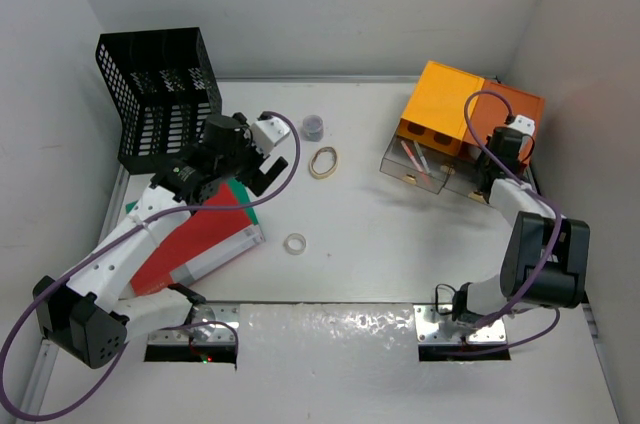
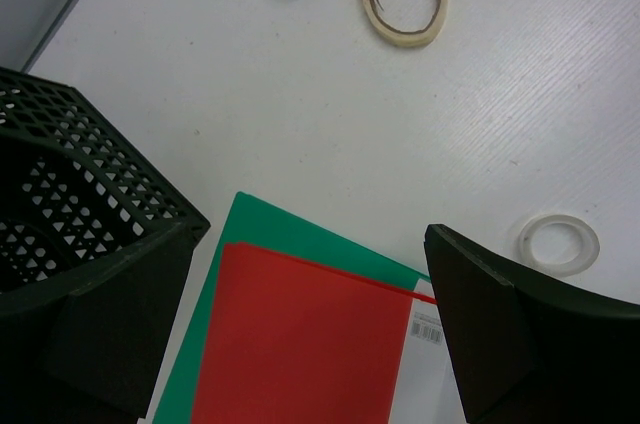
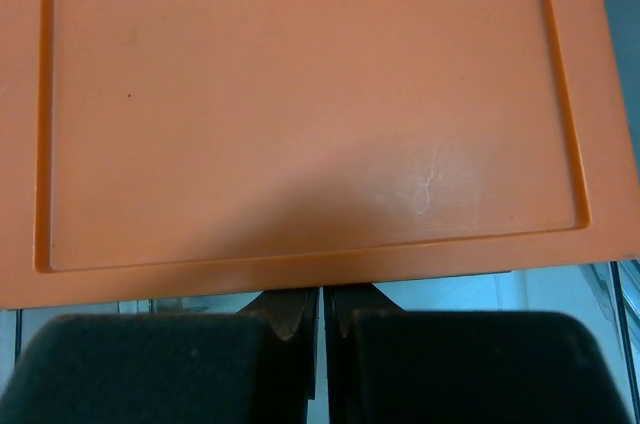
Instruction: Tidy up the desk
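Two folders, red folder (image 2: pixel 300 344) on green folder (image 2: pixel 250 229), lie beside the black mesh rack (image 1: pixel 165 94). Best to lower the wide-open left gripper (image 1: pixel 262 176) squarely astride their edge. The right gripper (image 3: pixel 320 319) sits closed.

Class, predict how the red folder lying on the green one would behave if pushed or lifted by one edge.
The red folder looks thin and flat, so it would probably sag when lifted by one edge. Resting on the smooth green folder, it may slide across it when pushed.
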`<state>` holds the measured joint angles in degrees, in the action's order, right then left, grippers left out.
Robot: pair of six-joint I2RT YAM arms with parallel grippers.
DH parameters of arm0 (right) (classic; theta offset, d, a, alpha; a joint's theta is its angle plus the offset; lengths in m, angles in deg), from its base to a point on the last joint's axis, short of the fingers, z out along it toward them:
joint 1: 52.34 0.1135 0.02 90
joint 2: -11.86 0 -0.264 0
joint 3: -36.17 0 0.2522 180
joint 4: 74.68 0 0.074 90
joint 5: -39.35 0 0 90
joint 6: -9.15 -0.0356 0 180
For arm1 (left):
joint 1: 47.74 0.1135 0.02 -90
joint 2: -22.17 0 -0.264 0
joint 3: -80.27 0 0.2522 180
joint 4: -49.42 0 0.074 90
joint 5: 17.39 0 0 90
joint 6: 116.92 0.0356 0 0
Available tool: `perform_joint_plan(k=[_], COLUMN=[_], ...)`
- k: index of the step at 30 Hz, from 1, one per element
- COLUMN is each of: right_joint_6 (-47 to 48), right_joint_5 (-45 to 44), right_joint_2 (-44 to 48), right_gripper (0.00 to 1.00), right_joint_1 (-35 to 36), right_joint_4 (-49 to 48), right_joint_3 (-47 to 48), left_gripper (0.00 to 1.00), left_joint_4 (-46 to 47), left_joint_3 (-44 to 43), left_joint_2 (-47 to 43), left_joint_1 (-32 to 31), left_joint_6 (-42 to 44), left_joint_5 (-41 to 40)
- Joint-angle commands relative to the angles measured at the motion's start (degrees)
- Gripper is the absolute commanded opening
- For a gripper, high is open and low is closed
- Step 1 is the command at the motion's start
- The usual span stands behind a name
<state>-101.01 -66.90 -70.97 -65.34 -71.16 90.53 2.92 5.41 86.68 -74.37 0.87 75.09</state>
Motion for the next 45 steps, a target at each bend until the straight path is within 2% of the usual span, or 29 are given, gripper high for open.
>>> perform_joint_plan(k=[1, 5, 8, 9, 11, 13, 15, 17, 18, 21, 22, 23, 25, 26, 28, 30, 32, 33, 34, 35, 38, 42, 45], right_joint_6=[-0.3, -0.1, 0.7, 0.3, -0.1, -1.2, -2.1, -2.9, -3.3, -0.1, 0.8, 1.5, 3.0, 4.7, 6.8, 10.3, 14.9, 16.5, 16.9, 17.3, 17.7, 22.9, 23.9], right_joint_5=[-0.2, -4.0, -3.0, -2.6, -0.4, 2.2, 7.2, 14.1, 15.9, 16.8, 16.9, 17.4, 23.6, 26.2, 31.8, 35.0, 32.1, 27.1, 24.6, 22.8, 18.5, 14.3, 14.5], right_joint_2=[2.7, 6.5, 10.0, 11.3, 11.9, 12.2, 11.9, 12.3, 12.8, 15.1, 15.6, 15.5, 14.1, 11.1, 5.9, -4.5, -15.0, -18.2, -21.1, -26.6, -34.5, -46.3, -48.7], right_gripper=[0.0, 0.0, 0.17, 0.26, 0.33, 0.47, 0.6, 0.66, 0.68, 0.8, 0.87, 0.9, 0.88, 0.8, 0.71, 0.59, 0.55, 0.57, 0.58, 0.61, 0.69, 0.68, 0.68], right_joint_1=[0.1, 0.2, 0.2, 0.2, 0.2, 0.2, 0.2, 1.1, 2.2, 12.0, 19.1, 21.8, 27.9, 29.8, 36.1, 39.9, 45.4, 48.4, 49.6, 50.4, 51.1, 51.2, 51.1], right_joint_4=[-4.2, 4.0, 7.9, 11.3, 15.8, 22.5, 28.7, 31.0, 31.5, 31.3, 30.8, 29.8, 25.6, 24.0, 24.2, 28.0, 34.7, 37.3, 37.3, 38.6, 41.8, 44.5, 43.8], right_joint_3=[1.1, 4.0, 6.4, 8.9, 12.0, 17.3, 22.6, 24.9, 26.1, 28.2, 28.4, 28.2, 27.3, 27.7, 29.6, 35.8, 44.9, 49.8, 49.8, 53.7, 61.1, 66.3, 65.2], left_gripper=[1.0, 1.0, 1.0, 0.99, 0.99, 1.0, 1.0, 0.99, 1.0, 1.0, 1.0, 1.0, 1.0, 1.0, 1.0, 1.0, 1.0, 1.0, 1.0, 1.0, 1.0, 0.99, 0.99], left_joint_4=[0.5, 0.2, -0.4, -0.8, -1.1, -1.8, -2.5, -2.6, -2.6, -2.0, -1.8, -1.5, -1.2, -1.2, -1.3, -0.6, 1.4, 3.0, 3.7, 4.2, 5.5, 5.7, 6.2], left_joint_3=[-2.6, -2.6, -2.7, -2.8, -3.1, -3.3, -3.4, -3.1, -2.7, -0.9, 0.1, 0.5, 1.4, 1.9, 2.6, 3.8, 6.2, 7.7, 8.5, 9.1, 10.2, 10.8, 11.0], left_joint_2=[-0.6, -0.5, 0.1, 0.4, 0.9, 1.2, 1.1, 1.0, 0.6, 0.2, 0.0, -0.1, -0.4, -0.3, -0.3, -1.1, -2.6, -3.5, -3.9, -4.3, -4.8, -4.7, -3.9], left_joint_1=[-0.2, -0.2, -0.2, -0.2, -0.2, -0.2, -0.2, -0.2, -0.2, 0.4, 2.6, 4.8, 11.0, 17.4, 23.0, 25.1, 26.5, 28.1, 28.1, 28.2, 28.5, 28.5, 28.6], left_joint_6=[-0.4, -0.6, -0.7, -1.0, -1.2, -1.6, -1.8, -1.9, -1.6, -2.2, -2.6, -2.7, -3.0, -2.8, -2.4, -2.9, -4.2, -4.7, -5.2, -5.5, -5.4, -5.3, -5.6], left_joint_5=[-0.5, -0.1, 0.7, 0.9, 1.1, 1.4, 0.9, 0.4, -0.5, -4.0, -3.9, -3.1, 5.0, 9.9, 11.1, 11.1, 11.1, 10.2, 9.7, 9.5, 8.2, 9.4, 9.6])
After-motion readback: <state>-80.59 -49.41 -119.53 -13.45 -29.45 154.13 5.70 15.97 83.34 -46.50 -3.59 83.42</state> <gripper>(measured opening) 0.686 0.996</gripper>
